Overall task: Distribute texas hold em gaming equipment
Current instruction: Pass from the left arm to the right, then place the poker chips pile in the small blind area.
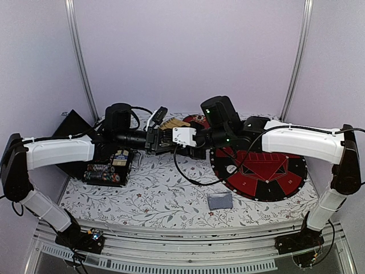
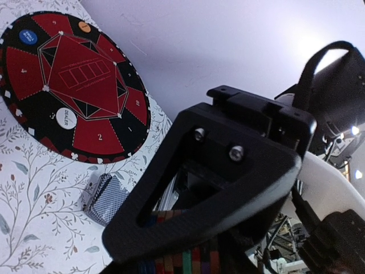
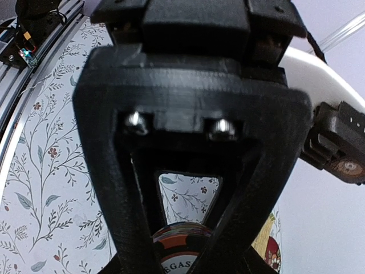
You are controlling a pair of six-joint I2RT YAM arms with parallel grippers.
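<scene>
Your two arms meet nose to nose above the middle of the worktop, towards its far edge. The left gripper (image 1: 162, 141) and right gripper (image 1: 181, 142) are so close that a black triangular finger (image 2: 228, 171) fills each wrist view; the left is part open and still opening, and the right is part open, most likely stopped by something it holds. A stack of mixed-colour poker chips (image 2: 185, 261) shows edge-on at the bottom of the left wrist view. Behind the grippers, at the far edge, the woven tray (image 1: 169, 123) and red dish (image 1: 197, 119) are largely hidden. The round poker mat (image 1: 268, 165) fills the right side and carries a blue chip (image 2: 27, 37), an orange chip (image 2: 84, 26) and the white dealer button (image 2: 67, 118). The card deck (image 1: 219, 201) lies just off the mat's rim, towards the near edge. A black chip case (image 1: 108, 170) sits by the left edge, and a black cable (image 1: 181, 174) loops over the cloth below the grippers.
</scene>
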